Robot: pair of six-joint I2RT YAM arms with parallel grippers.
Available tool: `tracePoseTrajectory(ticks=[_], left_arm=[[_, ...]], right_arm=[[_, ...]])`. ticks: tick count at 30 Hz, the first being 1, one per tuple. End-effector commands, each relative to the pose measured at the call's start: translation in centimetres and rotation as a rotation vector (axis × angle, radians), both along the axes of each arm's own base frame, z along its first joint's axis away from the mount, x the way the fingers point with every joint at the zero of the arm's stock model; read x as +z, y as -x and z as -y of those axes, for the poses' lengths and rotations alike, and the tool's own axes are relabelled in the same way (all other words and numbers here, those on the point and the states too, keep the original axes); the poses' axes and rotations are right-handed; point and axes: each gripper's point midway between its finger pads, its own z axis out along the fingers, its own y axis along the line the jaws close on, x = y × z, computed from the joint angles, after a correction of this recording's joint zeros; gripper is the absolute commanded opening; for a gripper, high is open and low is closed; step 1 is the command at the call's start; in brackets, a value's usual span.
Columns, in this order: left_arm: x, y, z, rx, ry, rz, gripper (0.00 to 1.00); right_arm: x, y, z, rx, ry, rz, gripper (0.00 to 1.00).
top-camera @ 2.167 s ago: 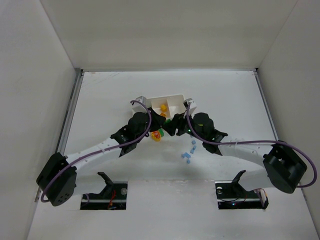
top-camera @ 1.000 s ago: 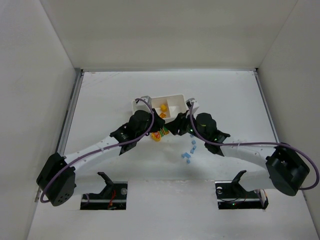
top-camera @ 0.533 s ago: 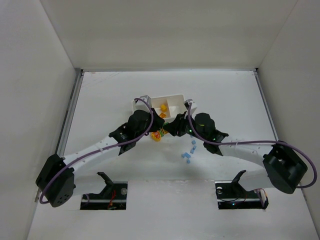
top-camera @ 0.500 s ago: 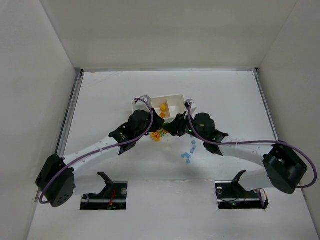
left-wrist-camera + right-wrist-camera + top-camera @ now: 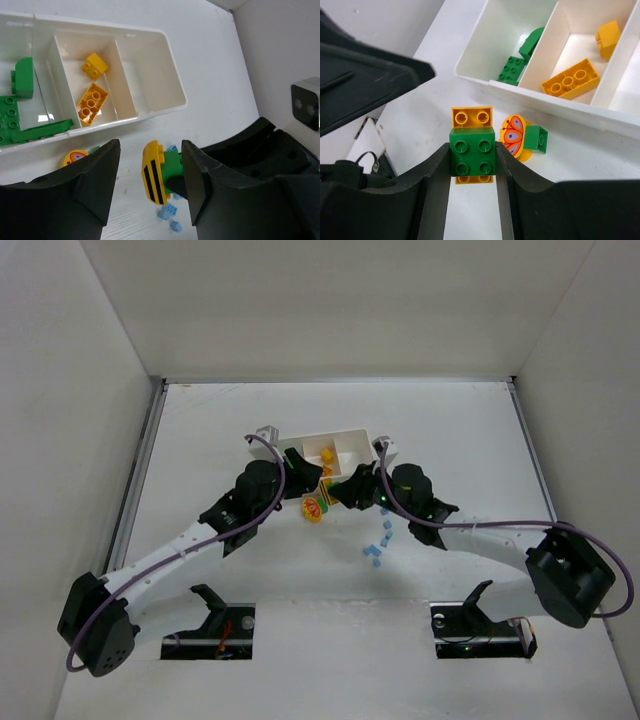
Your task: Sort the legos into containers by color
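My right gripper (image 5: 472,150) is shut on a green lego (image 5: 472,151) that is joined to a yellow lego (image 5: 471,116) beneath it. They hang well above the table in front of the containers, a white three-compartment tray (image 5: 485,80). In the left wrist view the same yellow lego (image 5: 152,172), black-striped, sits between the fingers of my left gripper (image 5: 150,146). That gripper is open, with gaps on both sides. The tray (image 5: 172,85) holds green legos (image 5: 22,77) in one end compartment and yellow legos (image 5: 92,102) in the middle one. The other end compartment looks empty.
A round yellow butterfly piece joined to a green brick (image 5: 520,137) lies on the table by the tray's front wall. Several pale blue bricks (image 5: 378,540) lie scattered nearer the arm bases. Both arms (image 5: 255,490) meet in front of the tray.
My left gripper has opened and drawn back to the left, away from the joined legos. The right gripper still holds them in about the same place.
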Motion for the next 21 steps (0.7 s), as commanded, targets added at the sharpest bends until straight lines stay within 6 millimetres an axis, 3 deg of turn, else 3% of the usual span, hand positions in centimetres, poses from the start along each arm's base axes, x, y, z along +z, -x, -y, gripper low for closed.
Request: tracePoseTrajectory(ticks=[1, 10, 15, 18, 21], left_arm=[[0.8, 0.9, 0.0, -0.005, 0.049, 0.022, 0.48], [-1.5, 4.1, 3.6, -0.128, -0.005, 0.004, 0.45], [-0.2, 4.2, 4.7, -0.135, 0.07, 0.048, 0.51], [1.5, 3.8, 4.2, -0.079, 0.197, 0.076, 0.6], [3.8, 3.5, 3.3, -0.029, 0.353, 0.11, 0.61]], right_arm=[[3.5, -1.3, 0.6, -0.049, -0.106, 0.055, 0.3], [4.2, -2.2, 1.9, -0.12, -0.151, 0.047, 0.31], [5.0, -1.8, 2.1, -0.109, -0.212, 0.026, 0.31], [6.5, -1.7, 2.3, -0.1, -0.289, 0.002, 0.3], [8.1, -1.7, 2.6, -0.09, -0.353, -0.021, 0.3]])
